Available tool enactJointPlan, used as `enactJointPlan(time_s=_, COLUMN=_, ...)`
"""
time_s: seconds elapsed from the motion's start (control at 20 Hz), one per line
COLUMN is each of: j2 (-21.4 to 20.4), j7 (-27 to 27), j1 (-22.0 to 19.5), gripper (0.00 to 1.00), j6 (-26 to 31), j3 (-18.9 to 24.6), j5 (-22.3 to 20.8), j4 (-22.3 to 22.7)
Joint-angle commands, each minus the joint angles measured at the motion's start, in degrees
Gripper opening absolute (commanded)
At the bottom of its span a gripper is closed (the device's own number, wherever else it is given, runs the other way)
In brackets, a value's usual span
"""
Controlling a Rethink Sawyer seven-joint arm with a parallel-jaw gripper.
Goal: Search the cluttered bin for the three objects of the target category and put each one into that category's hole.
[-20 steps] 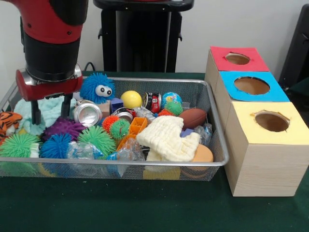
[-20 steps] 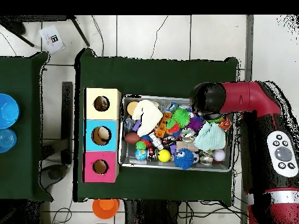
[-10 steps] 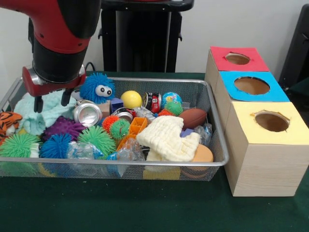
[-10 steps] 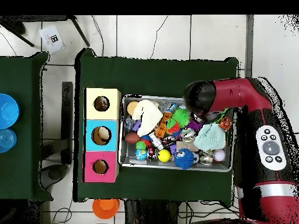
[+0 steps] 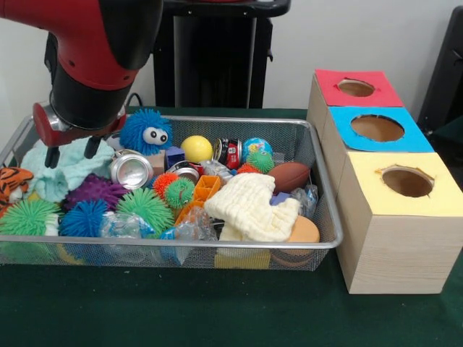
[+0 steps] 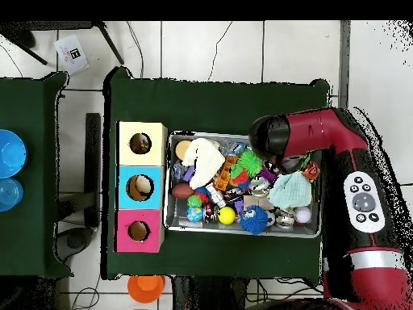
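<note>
Green desk (image 5: 217,311) is carrying the wire bin (image 5: 318,217); we are seeing the end effector (image 5: 70,152) hovering open, empty, above mint cloth (image 5: 61,170), likely scouting.

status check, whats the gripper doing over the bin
Gripper open, empty, above the mint cloth. Nothing picked yet. Bin crowded: spiky balls, cans, cream cloth.

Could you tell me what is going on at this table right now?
A Sawyer arm is working over a wire mesh bin packed with spiky balls, cans, cloths and small toys. Its tool hangs open and empty above the pale green cloth at one end of the bin, next to the blue fuzzy toy with eyes. Beside the bin stands a wooden box with red, blue and yellow holes. Nothing is gripped at the moment.
</note>
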Motion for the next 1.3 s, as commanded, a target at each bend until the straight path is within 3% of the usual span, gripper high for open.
enactJointPlan(time_s=0.05, j2=4.99, j7=-16.75, j1=0.80, gripper=1.00, j6=3.41, j3=-2.64, j5=-5.08, j4=0.59)
enactJointPlan(time_s=0.6, j2=10.03, j7=-18.86, j1=0.86, gripper=1.00, j6=5.75, j3=-5.25, j5=-7.56, j4=-2.85)
enactJointPlan(time_s=0.95, j2=10.02, j7=-19.98, j1=2.02, gripper=1.00, j6=7.92, j3=-6.09, j5=-7.49, j4=-4.23)
enactJointPlan(time_s=1.0, j2=9.79, j7=-20.23, j1=2.15, gripper=0.00, j6=7.92, j3=-6.44, j5=-7.13, j4=-4.16)
enactJointPlan(time_s=1.3, j2=9.48, j7=-20.18, j1=2.05, gripper=0.00, j6=7.52, j3=-6.10, j5=-5.85, j4=-3.83)
